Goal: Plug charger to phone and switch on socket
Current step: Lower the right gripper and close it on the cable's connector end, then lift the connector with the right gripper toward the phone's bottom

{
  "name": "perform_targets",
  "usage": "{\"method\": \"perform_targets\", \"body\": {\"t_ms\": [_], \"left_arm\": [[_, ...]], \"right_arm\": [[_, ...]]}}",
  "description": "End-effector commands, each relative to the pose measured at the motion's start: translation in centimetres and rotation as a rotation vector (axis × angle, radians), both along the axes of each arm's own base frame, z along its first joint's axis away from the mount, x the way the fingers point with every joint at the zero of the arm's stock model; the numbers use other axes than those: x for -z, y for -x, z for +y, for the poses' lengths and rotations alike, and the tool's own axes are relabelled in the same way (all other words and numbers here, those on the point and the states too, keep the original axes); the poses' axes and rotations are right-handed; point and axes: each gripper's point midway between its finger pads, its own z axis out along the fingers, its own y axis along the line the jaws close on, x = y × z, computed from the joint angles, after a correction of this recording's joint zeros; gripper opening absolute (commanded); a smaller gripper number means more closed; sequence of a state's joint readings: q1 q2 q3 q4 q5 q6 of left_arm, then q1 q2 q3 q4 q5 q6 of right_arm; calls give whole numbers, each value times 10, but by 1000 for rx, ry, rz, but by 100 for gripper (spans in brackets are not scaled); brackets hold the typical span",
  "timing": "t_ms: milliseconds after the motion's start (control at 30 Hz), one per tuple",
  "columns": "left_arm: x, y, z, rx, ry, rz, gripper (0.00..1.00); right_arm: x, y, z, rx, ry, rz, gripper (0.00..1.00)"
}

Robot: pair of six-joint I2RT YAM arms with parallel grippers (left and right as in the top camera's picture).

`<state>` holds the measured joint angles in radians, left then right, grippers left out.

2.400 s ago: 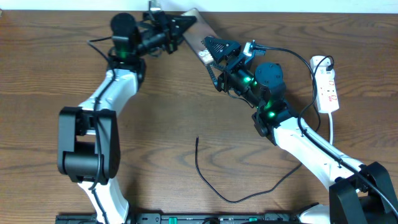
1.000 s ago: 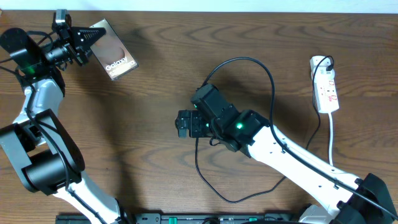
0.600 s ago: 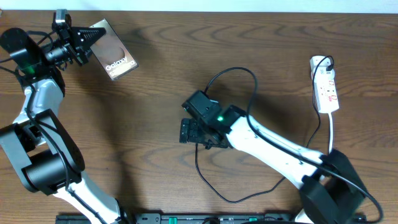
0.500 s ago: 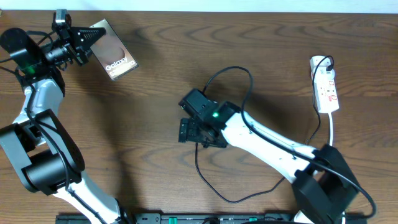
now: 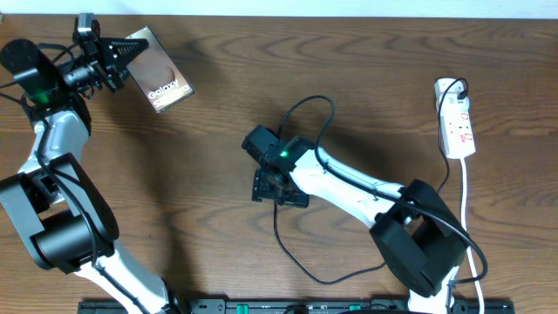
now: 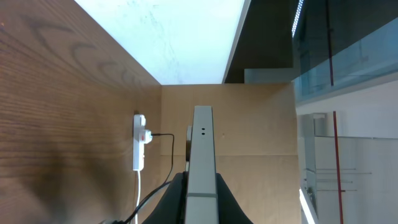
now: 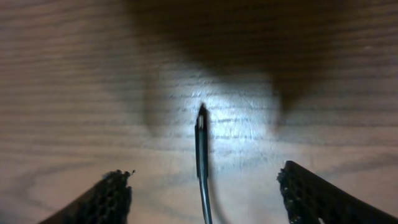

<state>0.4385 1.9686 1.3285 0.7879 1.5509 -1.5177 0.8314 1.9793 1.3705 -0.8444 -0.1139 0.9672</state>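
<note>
Nearest the front edge, the charger (image 5: 276, 231) is lying in a loose curve on the tabletop (image 5: 209, 218), with its plug tip (image 7: 201, 121) pointing toward the back. The right pincer (image 7: 205, 174) is hovering over that tip, its fingers (image 7: 115, 193) standing wide on either side and gripping nothing. Farther back on the right, the socket (image 5: 458, 118) is lying close to the tabletop's edge. At the far left corner, the left pincer (image 5: 118, 59) is clamping one end of the phone (image 5: 159, 74), its bronze face showing upward.
</note>
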Motion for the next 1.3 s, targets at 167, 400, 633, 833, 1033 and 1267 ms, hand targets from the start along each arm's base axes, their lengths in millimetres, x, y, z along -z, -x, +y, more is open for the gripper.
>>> {"method": "perform_targets", "body": {"t_ms": [167,400,633,833,1033,1267], "left_arm": [[-7,2,0,16,-17,-31,8],[-7,2,0,16,-24,-44,7],[-7,2,0,17,-25,-45,8],[-7,2,0,17,-24,-45,8],[-7,2,0,17,-24,-45,7],[-7,2,0,16,-25,-45,7]], "right_arm": [[22,-7,1,2,50,-17,48],[29,-4,1,0,55,7,30],[30,0,2,-9,61,11,17],[30,5,4,-22,62,18,8],[30,9,6,-25,50,38,1],[25,4,8,-38,-12,81,1]]}}
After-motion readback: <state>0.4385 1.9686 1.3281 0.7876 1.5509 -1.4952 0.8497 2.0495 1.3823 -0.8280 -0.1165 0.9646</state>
